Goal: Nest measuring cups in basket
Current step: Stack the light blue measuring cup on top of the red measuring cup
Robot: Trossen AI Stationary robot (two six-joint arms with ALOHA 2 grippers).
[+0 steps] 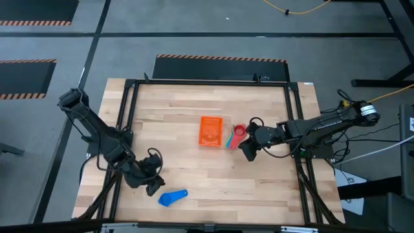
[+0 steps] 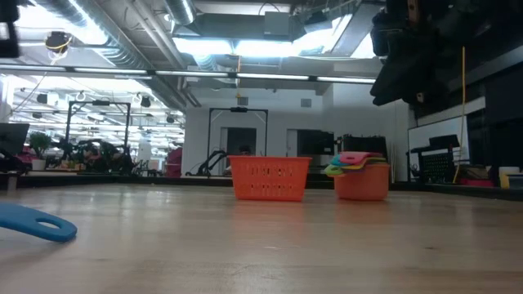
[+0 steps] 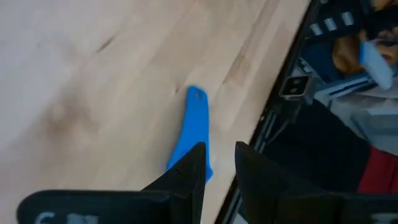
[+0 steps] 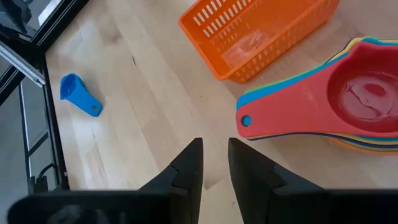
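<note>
The orange mesh basket [image 1: 211, 131] stands near the table's middle with nothing in it [image 4: 261, 31]. Just to its right, several measuring cups [image 1: 237, 136] sit nested on the table, red on top [image 4: 367, 93], and their handles [image 4: 280, 112] fan toward the near side. A lone blue cup [image 1: 173, 197] lies by the near edge [image 2: 37, 224]. My left gripper [image 3: 221, 165] hovers beside that cup's bowl, fingers nearly together. My right gripper [image 4: 216, 158] hangs above the table just near-right of the stack [image 1: 249, 150], also nearly shut, holding nothing.
A black frame [image 1: 129, 87] runs round the wooden tabletop. Bare wood lies between the basket and the blue cup and along the far edge. The near table edge [image 3: 261, 118] passes close beside the blue cup.
</note>
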